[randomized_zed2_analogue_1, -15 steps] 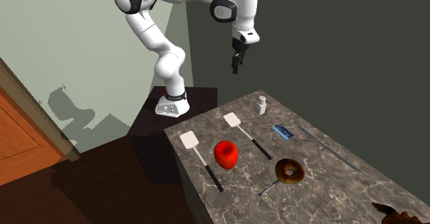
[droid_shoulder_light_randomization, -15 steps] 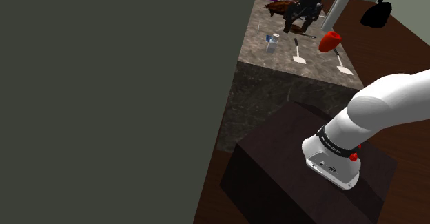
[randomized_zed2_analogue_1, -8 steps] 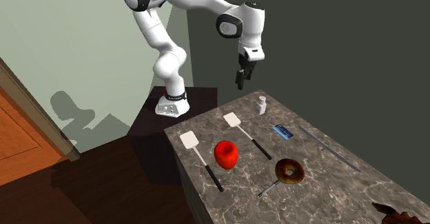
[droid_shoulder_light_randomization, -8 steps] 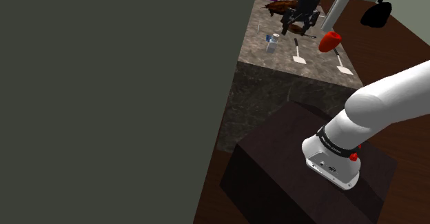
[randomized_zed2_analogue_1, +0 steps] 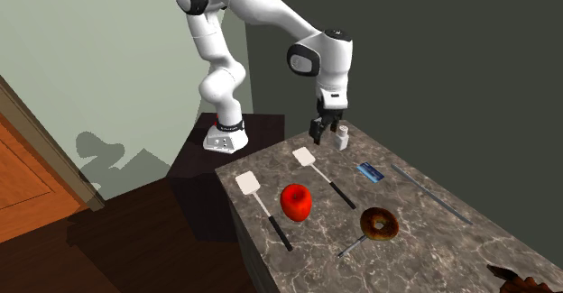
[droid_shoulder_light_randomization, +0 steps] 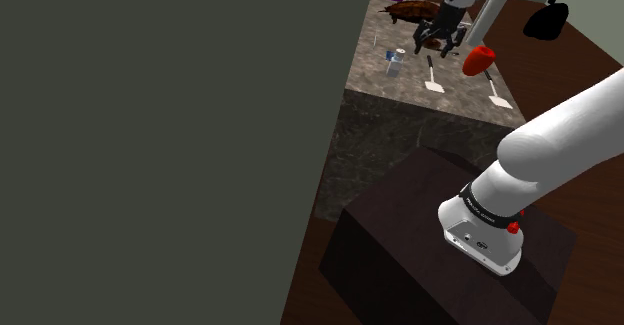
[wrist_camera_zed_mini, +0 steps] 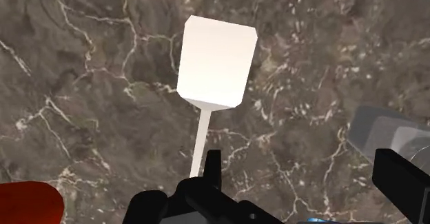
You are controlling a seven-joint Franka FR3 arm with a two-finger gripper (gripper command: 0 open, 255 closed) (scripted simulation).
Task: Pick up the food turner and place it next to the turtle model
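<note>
Arm low. The gripper (randomized_zed2_analogue_1: 317, 136) hung just over the marble counter (randomized_zed2_analogue_1: 424, 237), jaws spread wide with nothing between them.

Wrist view: gripper (wrist_camera_zed_mini: 303, 166) sat off-centre from the turner (wrist_camera_zed_mini: 216, 63). The turner's white blade lay flat on the counter ahead of the fingers. Its thin handle ran back toward one finger (wrist_camera_zed_mini: 211, 166). No contact seen.

Second exterior view: turner (randomized_zed2_analogue_1: 308, 157) lay just below and beside the gripper, its dark handle pointing away from it. A small bottle (randomized_zed2_analogue_1: 343, 139) stood upright just beside the gripper on the other side. The same bottle (wrist_camera_zed_mini: 383, 130) showed near the other finger. A red object (randomized_zed2_analogue_1: 296, 201) lay past the turner, and a second turner (randomized_zed2_analogue_1: 249, 183) lay beyond that. The turtle (randomized_zed2_analogue_1: 516, 281) sat at the counter's far end, well apart from the gripper.

Shoulder view: gripper (droid_shoulder_light_randomization: 438, 41) hung between turtle (droid_shoulder_light_randomization: 410, 11) and turner blade (droid_shoulder_light_randomization: 434, 86).
</note>
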